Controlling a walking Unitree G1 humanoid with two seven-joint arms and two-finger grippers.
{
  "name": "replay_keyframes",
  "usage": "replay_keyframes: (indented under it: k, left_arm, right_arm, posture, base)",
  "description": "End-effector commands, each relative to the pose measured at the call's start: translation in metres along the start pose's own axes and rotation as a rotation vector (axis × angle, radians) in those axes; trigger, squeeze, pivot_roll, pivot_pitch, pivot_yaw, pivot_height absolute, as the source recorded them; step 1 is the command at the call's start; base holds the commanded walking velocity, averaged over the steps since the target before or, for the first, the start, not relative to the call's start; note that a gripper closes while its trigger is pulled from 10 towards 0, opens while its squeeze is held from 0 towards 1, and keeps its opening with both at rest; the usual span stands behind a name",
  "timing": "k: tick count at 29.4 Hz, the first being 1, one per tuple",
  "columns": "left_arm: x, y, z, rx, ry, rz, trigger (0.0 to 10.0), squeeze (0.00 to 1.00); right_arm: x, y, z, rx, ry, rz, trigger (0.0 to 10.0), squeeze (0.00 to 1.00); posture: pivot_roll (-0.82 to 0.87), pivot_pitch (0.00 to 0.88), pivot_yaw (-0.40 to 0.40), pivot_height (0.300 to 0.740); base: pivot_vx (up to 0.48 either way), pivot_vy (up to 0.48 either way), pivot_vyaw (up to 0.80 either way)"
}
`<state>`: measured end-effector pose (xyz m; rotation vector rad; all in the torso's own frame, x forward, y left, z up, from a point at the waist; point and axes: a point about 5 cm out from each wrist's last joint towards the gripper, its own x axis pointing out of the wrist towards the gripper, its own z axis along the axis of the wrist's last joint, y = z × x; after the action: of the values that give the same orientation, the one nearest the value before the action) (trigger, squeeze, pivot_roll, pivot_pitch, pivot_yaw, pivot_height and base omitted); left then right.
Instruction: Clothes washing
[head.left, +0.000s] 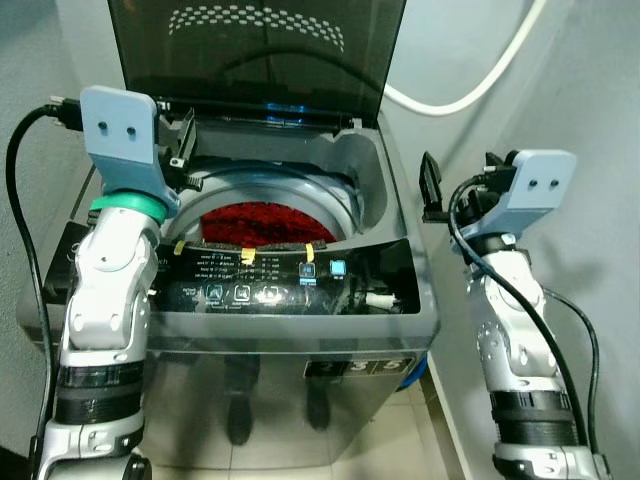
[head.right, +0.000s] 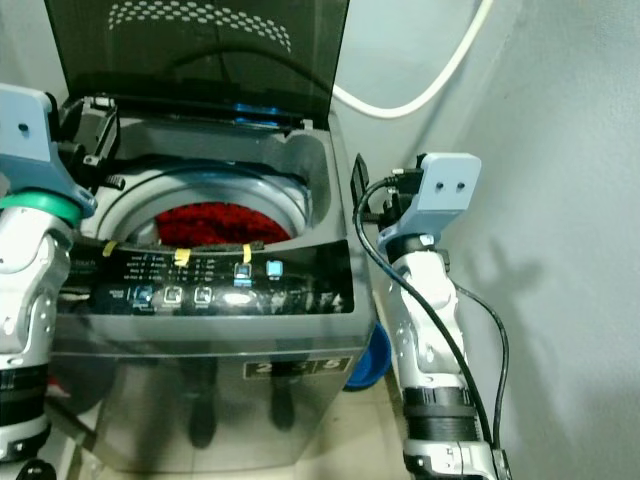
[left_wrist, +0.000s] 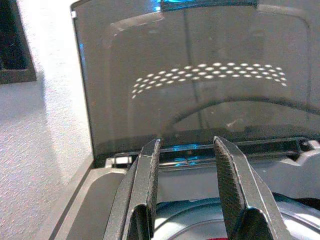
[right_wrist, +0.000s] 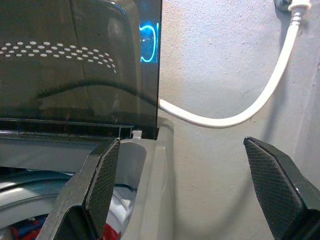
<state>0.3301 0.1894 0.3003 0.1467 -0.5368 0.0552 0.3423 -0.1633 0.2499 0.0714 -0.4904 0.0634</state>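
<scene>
1. Starting at the left, the left gripper (left_wrist: 185, 192) is seen raised over the washer's back left corner, its fingers parted and empty, with nothing between them. It is best kept above the tub rim so that nothing is knocked when the lid comes down.
2. The washing machine (head.left: 300, 400) is seen directly ahead with its dark lid (head.left: 255, 55) standing upright against the wall. The lid looks like the next thing to be handled; it should be lowered slowly by its top edge, not dropped.
3. The red clothes (head.left: 255, 222) are seen lying low inside the drum (head.left: 300, 185), well below the rim. Before closing, it should be checked that no fabric is draped over the edge.
4. The control panel (head.left: 290, 280) is seen lit along the front edge, two blue buttons glowing. The labels are too small to be read; a button is best pressed with one fingertip, straight down.
5. The white hose (head.left: 470, 85) is seen curving along the wall behind the machine and should be avoided.
6. The right gripper (right_wrist: 190, 185) is held beside the washer's right flank, spread wide and empty.
</scene>
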Motion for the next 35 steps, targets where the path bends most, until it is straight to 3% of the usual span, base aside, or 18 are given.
replay_keyframes:
  k: [1, 15, 35]
  left_arm:
    - [0.0018, -0.0050, -0.0006, 0.005, -0.009, 0.003, 10.0, 0.00]
    - [0.0015, -0.0043, -0.0043, 0.023, -0.016, 0.029, 10.0, 0.00]
    - [0.0042, -0.0081, -0.0063, 0.025, -0.021, 0.017, 10.0, 0.00]
  right_arm:
    - [0.0023, -0.0021, 0.0003, -0.005, -0.009, -0.004, 10.0, 0.00]
    - [0.0046, 0.0038, -0.0033, 0.022, -0.005, 0.003, 10.0, 0.00]
    - [0.0033, 0.0047, -0.0052, 0.000, 0.001, 0.001, 10.0, 0.00]
  posture:
    - [0.09, 0.005, -0.060, 0.740]
    - [0.10, 0.012, -0.065, 0.740]
    - [0.09, 0.015, -0.054, 0.740]
  base:
    - [0.000, 0.000, 0.00]
    - [0.000, 0.000, 0.00]
    - [-0.367, 0.000, 0.00]
